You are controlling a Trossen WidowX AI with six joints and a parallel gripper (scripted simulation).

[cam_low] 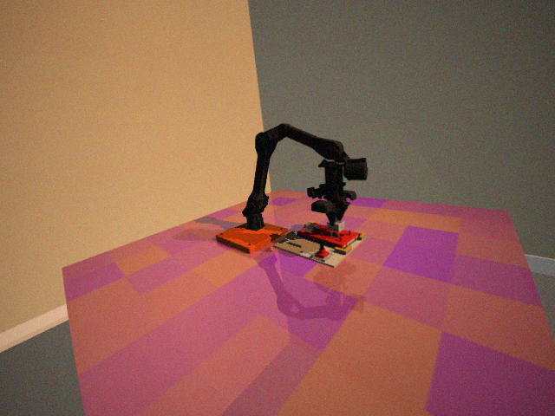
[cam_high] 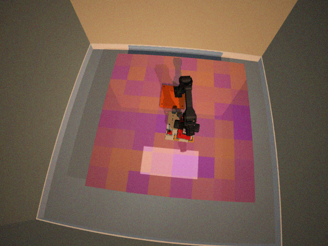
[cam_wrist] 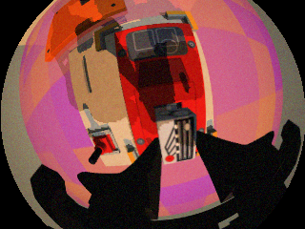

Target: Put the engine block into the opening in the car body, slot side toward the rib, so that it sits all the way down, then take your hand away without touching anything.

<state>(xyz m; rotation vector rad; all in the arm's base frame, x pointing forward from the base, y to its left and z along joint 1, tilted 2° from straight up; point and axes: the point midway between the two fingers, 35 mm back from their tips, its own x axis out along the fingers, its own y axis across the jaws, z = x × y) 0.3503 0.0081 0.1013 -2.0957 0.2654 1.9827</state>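
Note:
The red car body [cam_wrist: 159, 83] [cam_low: 329, 235] [cam_high: 182, 134] lies flat on a tan board [cam_wrist: 102, 95] [cam_low: 300, 246] [cam_high: 169, 124]. My gripper [cam_wrist: 177, 137] [cam_low: 335, 222] is shut on the grey engine block [cam_wrist: 178, 135] [cam_low: 338, 224], with its slotted face showing in the wrist view. The block sits low at the near end of the car body, at or just inside its opening; how deep it sits I cannot tell. In the top view the arm hides the block and the fingers.
The arm's orange base plate [cam_high: 169, 98] [cam_low: 248, 239] [cam_wrist: 76, 19] lies just behind the board. A small red part [cam_wrist: 105, 144] [cam_low: 323, 253] [cam_high: 169, 131] sits on the board's near corner. A grey window panel [cam_wrist: 155, 41] is set in the car body's far end.

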